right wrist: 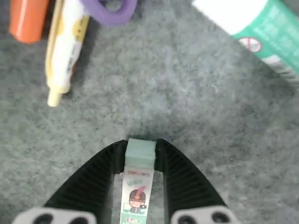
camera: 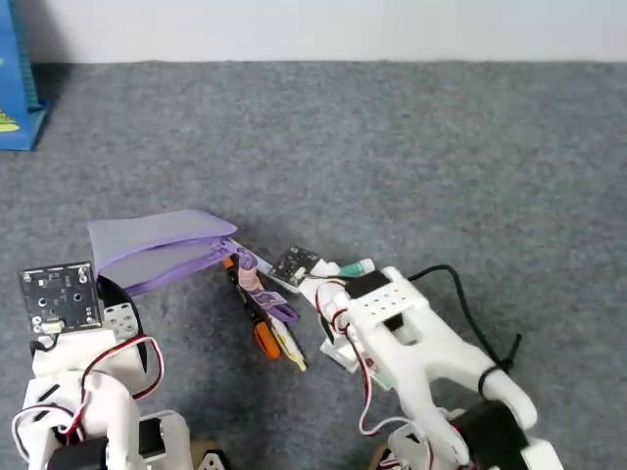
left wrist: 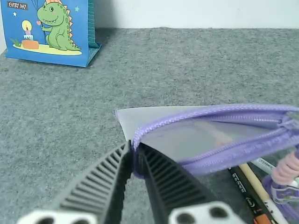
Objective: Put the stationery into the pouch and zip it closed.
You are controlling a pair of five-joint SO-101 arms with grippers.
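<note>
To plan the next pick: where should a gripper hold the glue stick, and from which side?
Probably across the middle of the glue stick, from above, a finger on each long side. It lies flat on the mat, apart from the yellow pen.

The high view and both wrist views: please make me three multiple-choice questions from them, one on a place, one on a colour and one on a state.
1. Where does the blue dinosaur bag stand?
A. by the wall, at the table's far side
B. between the two arms
C. at the near edge

2. What colour is the zip of the pouch?
A. red
B. purple
C. black

3. What is the state of the right gripper?
A. open, holding nothing
B. shut on the pouch
C. shut on an eraser

Key: 1 A, the left wrist view shows it against the wall. 2 B, a purple band runs along the pouch's mouth. 3 C, its fingers clamp the pale green eraser.
</note>
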